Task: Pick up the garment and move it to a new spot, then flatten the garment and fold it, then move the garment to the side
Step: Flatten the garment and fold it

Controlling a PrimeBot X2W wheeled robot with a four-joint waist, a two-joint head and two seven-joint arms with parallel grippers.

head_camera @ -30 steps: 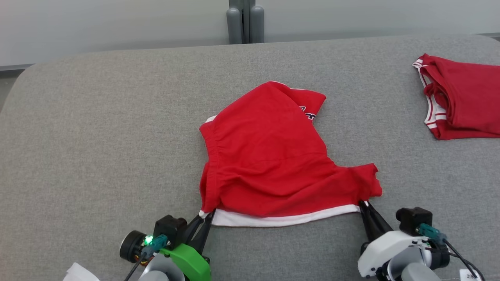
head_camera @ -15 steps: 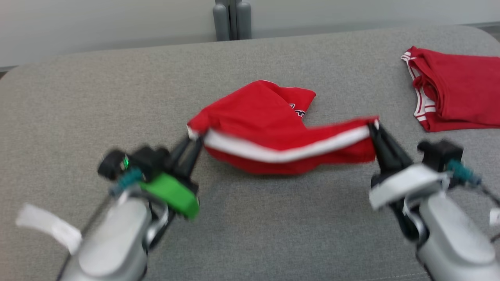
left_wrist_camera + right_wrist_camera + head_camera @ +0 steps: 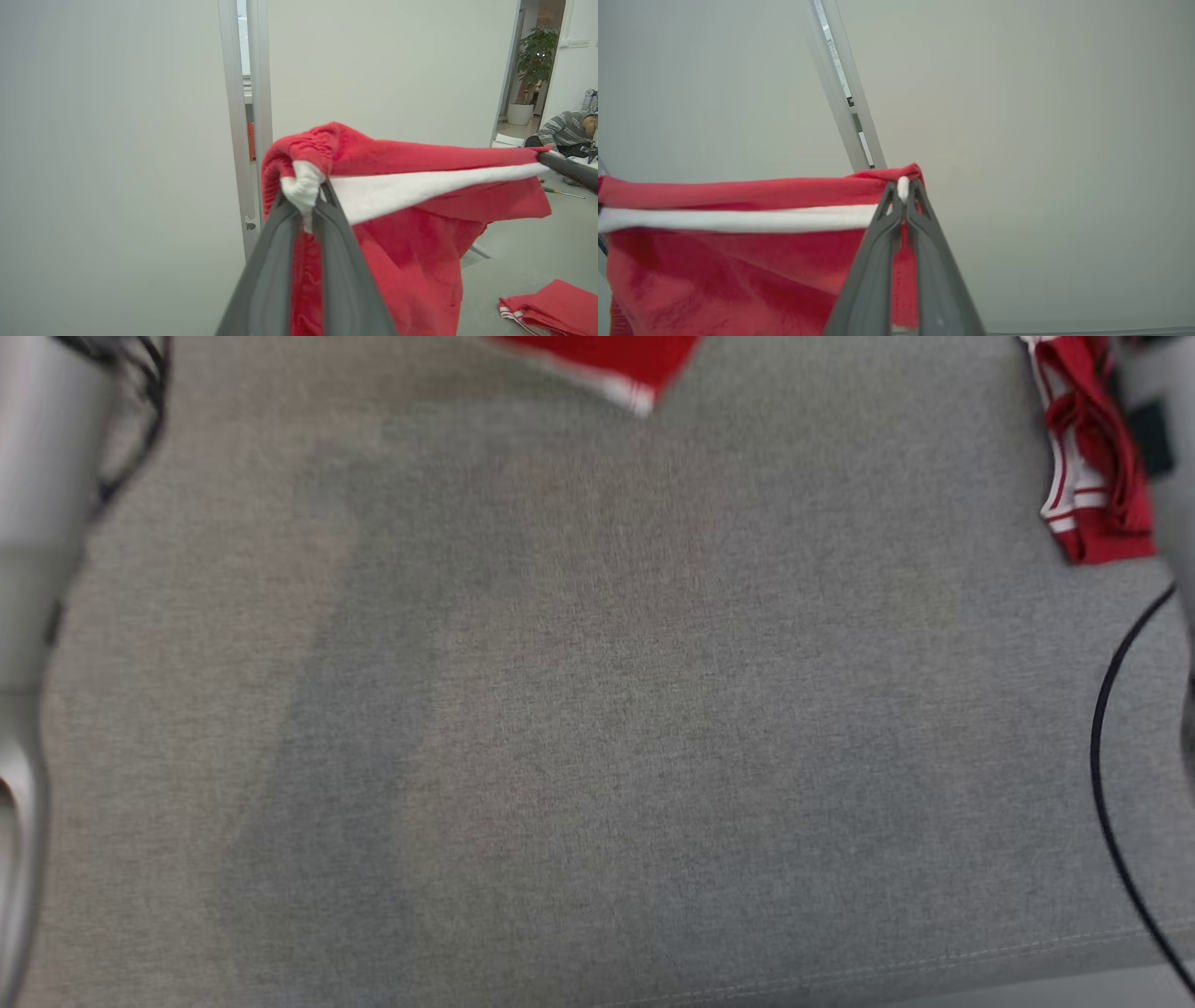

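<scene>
Two corners of garment (image 3: 411, 261), pinched in left fingers (image 3: 271, 270), right fingers (image 3: 878, 261)

No text, label, brand, number or sign can be read in any view. The garment (image 3: 411, 261) shows plain red cloth and a white band, with no legible print.

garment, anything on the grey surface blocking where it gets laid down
Nothing visible does. The garment hangs between the left tool and right tool, both shut on its white band, above bare grey surface. A folded red garment lies at that surface's right edge, off to the side.
</scene>
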